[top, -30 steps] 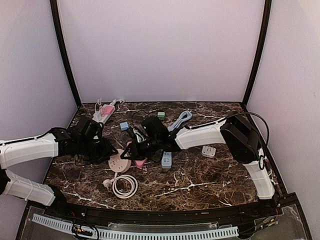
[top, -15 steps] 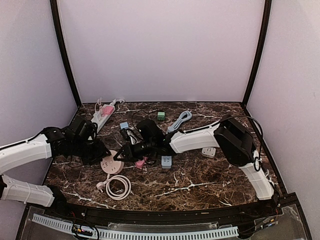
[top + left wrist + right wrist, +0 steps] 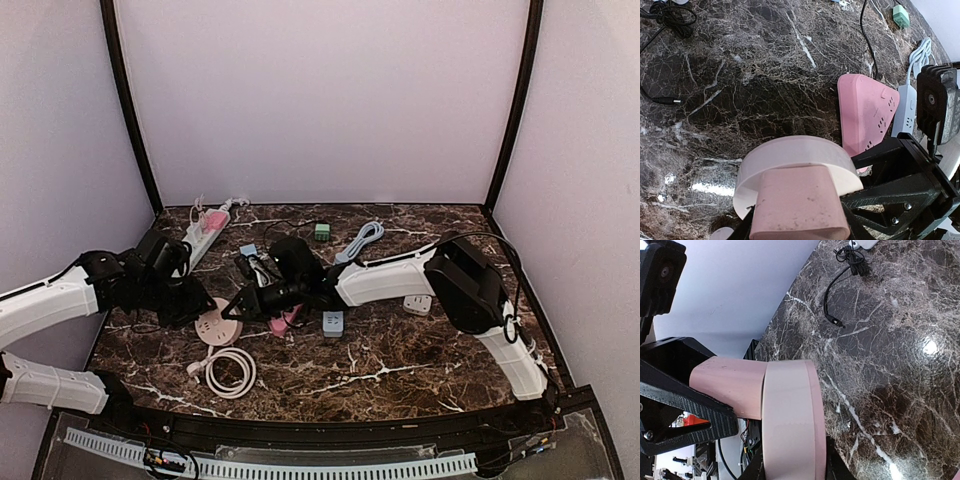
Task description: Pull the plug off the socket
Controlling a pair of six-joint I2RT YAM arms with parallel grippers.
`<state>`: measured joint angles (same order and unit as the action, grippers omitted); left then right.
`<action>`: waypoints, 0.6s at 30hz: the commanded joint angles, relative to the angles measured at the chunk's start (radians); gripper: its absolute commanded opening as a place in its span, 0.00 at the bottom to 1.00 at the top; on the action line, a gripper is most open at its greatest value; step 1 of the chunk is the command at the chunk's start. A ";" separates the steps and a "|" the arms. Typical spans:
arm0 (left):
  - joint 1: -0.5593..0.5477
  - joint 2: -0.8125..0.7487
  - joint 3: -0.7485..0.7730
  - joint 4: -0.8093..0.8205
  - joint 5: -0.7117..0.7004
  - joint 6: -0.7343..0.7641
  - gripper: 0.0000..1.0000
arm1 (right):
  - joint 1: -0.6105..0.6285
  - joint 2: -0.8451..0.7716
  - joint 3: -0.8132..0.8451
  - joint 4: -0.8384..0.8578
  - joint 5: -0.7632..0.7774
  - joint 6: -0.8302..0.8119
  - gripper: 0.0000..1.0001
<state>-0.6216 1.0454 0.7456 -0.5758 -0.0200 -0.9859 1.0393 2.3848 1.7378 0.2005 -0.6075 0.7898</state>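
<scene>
Both grips are set, the pull isn't done. Your left end effector (image 3: 799,227) is clamped narrow on the pink plug (image 3: 797,200) and your right end effector (image 3: 792,460) pinches the round socket (image 3: 795,152) by its rim, left of centre over the tabletop (image 3: 740,75). The plug sits flush with no gap showing. Left to do: pull them apart.
</scene>
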 commanded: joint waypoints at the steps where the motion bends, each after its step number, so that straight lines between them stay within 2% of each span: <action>1: -0.020 -0.062 0.093 0.008 0.061 0.058 0.20 | -0.046 0.035 -0.018 -0.135 0.188 0.013 0.00; 9: -0.023 -0.038 0.098 -0.025 -0.010 0.078 0.17 | -0.058 0.015 -0.008 -0.119 0.172 0.045 0.00; 14: -0.075 0.002 0.096 -0.022 -0.051 0.062 0.16 | -0.053 0.028 0.065 -0.167 0.152 0.056 0.00; 18: -0.115 0.047 0.104 -0.029 -0.088 0.037 0.15 | -0.045 0.014 0.042 -0.144 0.156 0.068 0.00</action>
<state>-0.6807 1.0779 0.7937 -0.6079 -0.1341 -0.9554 1.0378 2.3768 1.7882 0.1337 -0.5888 0.8070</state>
